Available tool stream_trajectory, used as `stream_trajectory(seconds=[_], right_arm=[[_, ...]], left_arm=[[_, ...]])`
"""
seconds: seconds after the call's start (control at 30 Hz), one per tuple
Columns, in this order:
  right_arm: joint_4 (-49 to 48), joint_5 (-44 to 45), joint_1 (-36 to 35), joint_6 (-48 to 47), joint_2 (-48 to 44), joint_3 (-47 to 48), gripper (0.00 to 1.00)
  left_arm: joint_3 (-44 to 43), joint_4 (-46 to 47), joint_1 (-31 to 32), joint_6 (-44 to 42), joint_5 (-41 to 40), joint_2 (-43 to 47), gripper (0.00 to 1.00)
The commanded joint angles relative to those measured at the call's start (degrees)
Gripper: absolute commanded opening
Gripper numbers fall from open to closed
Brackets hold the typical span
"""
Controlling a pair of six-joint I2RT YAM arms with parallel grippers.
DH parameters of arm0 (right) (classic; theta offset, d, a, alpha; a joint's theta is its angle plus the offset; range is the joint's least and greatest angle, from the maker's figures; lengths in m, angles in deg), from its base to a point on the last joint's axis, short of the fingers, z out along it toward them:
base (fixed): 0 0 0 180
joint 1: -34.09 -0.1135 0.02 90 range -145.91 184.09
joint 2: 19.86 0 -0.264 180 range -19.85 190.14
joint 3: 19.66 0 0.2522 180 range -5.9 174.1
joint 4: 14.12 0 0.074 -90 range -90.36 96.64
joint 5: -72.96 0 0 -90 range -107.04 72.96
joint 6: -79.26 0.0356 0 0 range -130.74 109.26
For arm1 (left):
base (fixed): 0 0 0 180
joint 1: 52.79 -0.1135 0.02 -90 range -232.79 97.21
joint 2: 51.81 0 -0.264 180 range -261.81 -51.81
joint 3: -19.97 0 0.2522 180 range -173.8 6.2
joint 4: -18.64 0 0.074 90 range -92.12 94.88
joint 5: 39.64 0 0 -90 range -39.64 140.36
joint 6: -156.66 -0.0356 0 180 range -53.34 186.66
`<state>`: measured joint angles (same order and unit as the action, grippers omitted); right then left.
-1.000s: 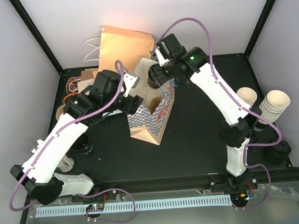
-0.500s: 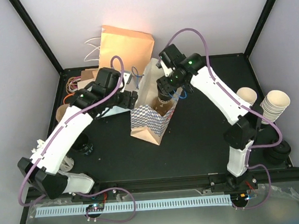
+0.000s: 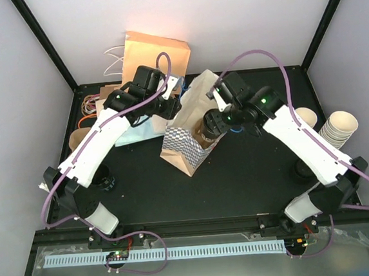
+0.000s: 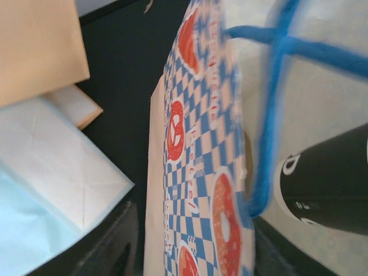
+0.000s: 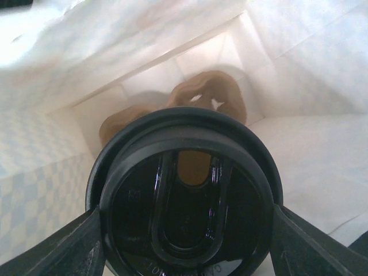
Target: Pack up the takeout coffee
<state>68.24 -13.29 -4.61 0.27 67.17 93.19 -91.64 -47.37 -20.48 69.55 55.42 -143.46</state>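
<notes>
Both arms have shifted since half a second ago: my right hand (image 3: 210, 124) has sunk into the mouth of the one blue-checked paper bag (image 3: 182, 150), and my left hand (image 3: 171, 105) has gone back to its rear-left rim. The right fingers clamp one black-lidded takeout coffee cup (image 5: 184, 198), upright inside the bag above a brown cardboard piece (image 5: 210, 92) on the bottom. White bag walls stand near on every side. I see the checked wall between the left fingers but cannot tell whether they pinch it. One brown bag (image 3: 154, 53) leans behind. Two cup stacks (image 3: 339, 128) sit by the right edge of the counter (image 3: 240, 178), which lies bare in front of the bag.
</notes>
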Motion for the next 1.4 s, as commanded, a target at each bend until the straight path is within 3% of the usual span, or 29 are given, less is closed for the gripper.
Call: stream_trajectory(seconds=[0.0,0.1,0.4,0.57,0.8,1.07,1.2,1.37], right_arm=[[-1.5,-1.1,-2.7,3.4,-5.5,-5.9,0.63],[-1.3,-0.7,-4.2,4.8,-8.7,-9.0,0.63],[1.8,1.0,-10.2,7.6,-12.0,-7.8,0.63],[4.3,3.8,-14.1,9.0,-11.0,-2.0,0.63],[6.5,10.6,-14.1,7.9,-9.0,3.9,0.63],[8.7,13.7,-10.3,6.6,-6.9,7.5,0.64],[8.6,12.8,-9.7,6.5,-8.3,4.7,0.64],[1.2,8.9,-9.7,4.2,-13.7,-5.0,0.62]], left_arm=[[-4.2,-1.0,-0.1,-4.9,4.7,-1.3,0.41],[-4.1,-0.4,-0.1,-7.5,7.4,-1.5,0.33],[-4.4,-1.1,0.7,-12.8,9.4,-2.0,0.25],[-4.5,-1.5,2.9,-15.8,12.2,-2.1,0.02],[-3.9,-3.1,7.4,-19.0,6.7,0.2,0.02],[1.6,3.8,7.9,-19.8,5.0,6.7,0.02],[5.5,8.5,8.0,-20.2,5.3,10.3,0.02],[8.4,11.1,8.1,-20.4,7.6,13.0,0.02]])
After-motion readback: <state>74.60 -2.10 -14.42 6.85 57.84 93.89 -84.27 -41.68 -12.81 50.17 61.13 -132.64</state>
